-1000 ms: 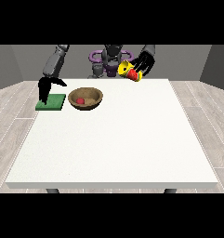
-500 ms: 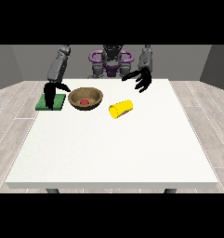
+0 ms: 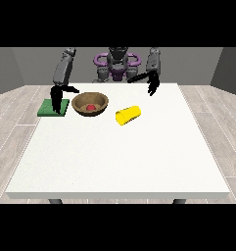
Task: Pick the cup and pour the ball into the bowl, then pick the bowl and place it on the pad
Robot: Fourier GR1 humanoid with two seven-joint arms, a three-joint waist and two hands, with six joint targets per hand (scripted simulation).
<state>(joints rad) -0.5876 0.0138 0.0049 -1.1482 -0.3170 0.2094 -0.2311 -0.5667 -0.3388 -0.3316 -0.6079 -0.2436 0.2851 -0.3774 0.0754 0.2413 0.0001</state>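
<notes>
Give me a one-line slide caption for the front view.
Yellow cup lying on its side on the white table, red ball in the wooden bowl, green pad beside it.

ball (image 3: 91, 106): partly hidden by bowl (image 3: 90, 104) rim | table legs: mostly hidden

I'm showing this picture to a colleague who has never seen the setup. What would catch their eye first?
Probably the yellow cup, lying on its side on the white table with no robot hand on it. Next, the brown bowl to its left in the view, with the red ball inside. Beside the bowl at the view's left lies the green pad, with a robot hand hanging over it.
</notes>
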